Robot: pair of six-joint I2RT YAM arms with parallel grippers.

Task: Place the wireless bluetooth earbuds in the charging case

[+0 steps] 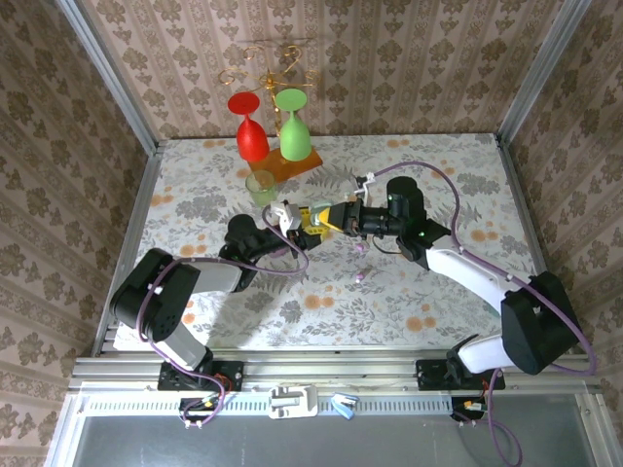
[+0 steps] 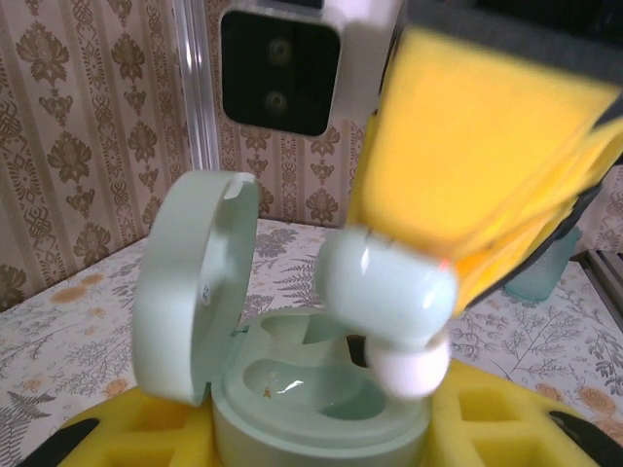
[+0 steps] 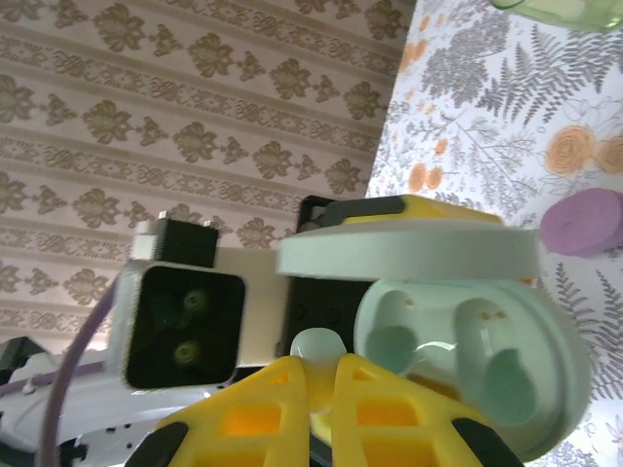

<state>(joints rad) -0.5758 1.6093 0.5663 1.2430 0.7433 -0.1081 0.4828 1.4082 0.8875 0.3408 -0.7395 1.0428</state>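
Mint charging case (image 2: 292,389), lid open — clamped in left end effector (image 2: 311,446); right end effector (image 3: 318,375) pinches 1 pale earbud (image 2: 384,292) over its wells.

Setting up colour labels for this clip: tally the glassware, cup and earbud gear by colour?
Red: 1, red wine glass
Green: 2, green wine glass and small green cup
Mint: 2, open charging case and earbud
Purple: 1, purple oval piece on the table
Total: 6
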